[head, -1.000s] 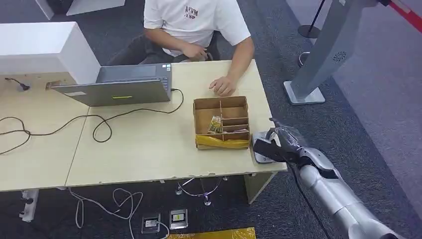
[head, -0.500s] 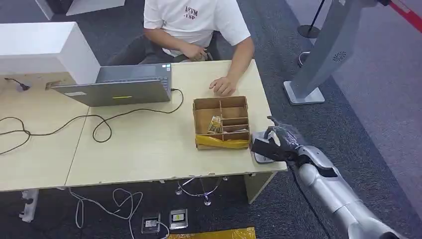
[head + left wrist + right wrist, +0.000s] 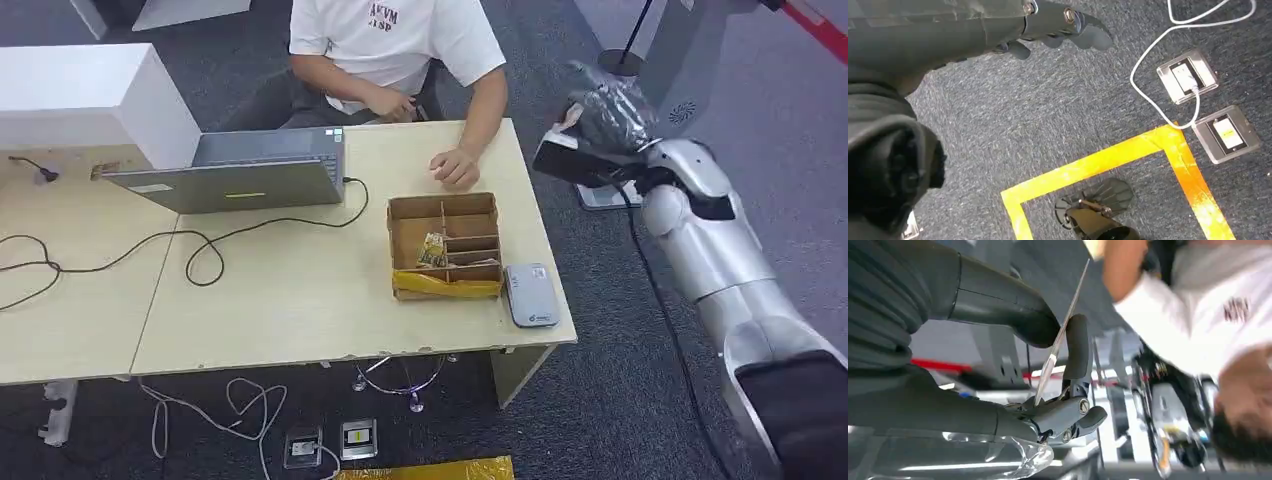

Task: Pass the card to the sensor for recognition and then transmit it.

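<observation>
Beside the person [image 3: 400, 45], the right hand [image 3: 600, 125] pinches the card [image 3: 1060, 335]; shirt lettering partly readable.

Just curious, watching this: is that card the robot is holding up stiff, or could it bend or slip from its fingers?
The card probably is stiff: edge-on in the right wrist view it stays straight. It looks thin and light. The right hand pinches it between thumb and a finger, so its smooth faces might let it slip.
</observation>
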Controlling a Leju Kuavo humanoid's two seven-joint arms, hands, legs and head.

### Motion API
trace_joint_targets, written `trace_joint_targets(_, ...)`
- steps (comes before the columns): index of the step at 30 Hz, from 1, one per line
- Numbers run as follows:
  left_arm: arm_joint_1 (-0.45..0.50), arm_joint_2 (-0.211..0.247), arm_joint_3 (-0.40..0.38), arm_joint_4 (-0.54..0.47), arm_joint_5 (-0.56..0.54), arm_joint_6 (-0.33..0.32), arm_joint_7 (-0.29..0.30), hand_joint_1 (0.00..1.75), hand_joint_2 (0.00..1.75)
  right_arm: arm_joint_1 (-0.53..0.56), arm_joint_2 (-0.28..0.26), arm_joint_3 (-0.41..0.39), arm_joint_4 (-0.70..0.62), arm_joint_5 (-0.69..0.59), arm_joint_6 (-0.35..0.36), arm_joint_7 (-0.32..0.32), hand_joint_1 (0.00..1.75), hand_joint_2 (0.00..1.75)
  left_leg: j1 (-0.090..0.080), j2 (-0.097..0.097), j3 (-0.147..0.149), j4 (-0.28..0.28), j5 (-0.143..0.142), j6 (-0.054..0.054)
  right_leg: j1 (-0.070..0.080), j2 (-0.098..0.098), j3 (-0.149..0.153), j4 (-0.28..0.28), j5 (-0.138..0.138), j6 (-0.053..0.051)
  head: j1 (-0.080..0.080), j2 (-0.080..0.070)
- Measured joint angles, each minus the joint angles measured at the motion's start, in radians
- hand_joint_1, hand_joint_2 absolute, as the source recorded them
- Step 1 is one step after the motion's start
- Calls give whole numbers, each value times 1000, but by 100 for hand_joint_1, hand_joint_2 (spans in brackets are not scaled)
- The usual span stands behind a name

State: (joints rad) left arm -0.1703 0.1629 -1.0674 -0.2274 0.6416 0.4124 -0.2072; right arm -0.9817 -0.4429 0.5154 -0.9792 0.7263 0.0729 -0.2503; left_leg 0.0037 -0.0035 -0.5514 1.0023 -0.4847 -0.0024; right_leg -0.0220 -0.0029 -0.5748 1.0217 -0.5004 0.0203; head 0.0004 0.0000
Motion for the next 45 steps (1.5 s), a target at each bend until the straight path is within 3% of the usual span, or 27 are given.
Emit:
trace_joint_targets(6, -7, -1, -16, 0, -13, -1, -14, 0, 0, -180, 69, 11, 126, 63, -5, -76, 175, 175, 1, 0, -1, 0, 0, 0, 1, 0, -1, 0, 0, 0, 0, 0)
trace_joint_targets(12, -9, -2, -23, 0, -24, -13, -15, 0, 0, -256, 162, 44, 252, 123, -5, -106, 175, 175, 2, -2, -3, 0, 1, -1, 2, -2, -1, 0, 0, 0, 0, 0)
trace_joint_targets(18, -16, 2, -35, 0, -35, -18, -15, 0, 0, -298, 265, 93, 371, 183, 0, -87, 175, 175, 2, -2, -2, 0, 1, -1, 3, -2, -1, 0, 0, 0, 0, 0)
trace_joint_targets(26, -21, 4, -48, -2, -37, -27, -15, 0, 0, -306, 359, 137, 490, 196, 0, -51, 175, 175, 3, 0, -1, 0, 1, -1, 3, 0, -1, 0, 0, 0, -2, 0)
trace_joint_targets(27, -24, 4, -48, -2, -36, -28, -15, 0, 0, -301, 369, 141, 504, 198, 0, -49, 168, 175, 3, 0, -1, 0, 1, -1, 3, 1, -1, 0, 0, 0, 0, 0)
trace_joint_targets(28, -25, 4, -48, -2, -35, -28, -15, 0, 0, -298, 376, 142, 510, 198, 0, -46, 26, 175, 3, 0, -1, 0, 1, -1, 3, 0, -1, 0, 0, 0, -1, 0)
trace_joint_targets(29, -25, 4, -48, -2, -34, -28, -15, 0, 0, -298, 383, 145, 517, 199, 0, -45, 0, 175, 3, -1, -1, 0, 1, -1, 3, -1, -1, 0, 0, 0, 1, 0)
trace_joint_targets(36, -20, 5, -48, -2, -30, -27, -15, 0, 0, -297, 406, 159, 558, 203, -18, -31, 0, 175, 3, -1, -1, 0, 1, -1, 3, -1, -1, 0, 0, 0, 0, 0)
trace_joint_targets(37, -20, 5, -48, -2, -29, -26, -15, 0, 0, -297, 406, 160, 560, 201, -22, -29, 0, 0, 3, -1, -1, 0, 1, -1, 3, -1, -1, 0, 0, 0, 0, 0)
trace_joint_targets(45, -15, 3, -48, -2, -22, -13, -15, 0, 0, -292, 404, 156, 577, 127, -79, -57, 0, 0, 3, -1, -1, 0, 1, -1, 3, 0, -1, 0, 0, 0, 0, 0)
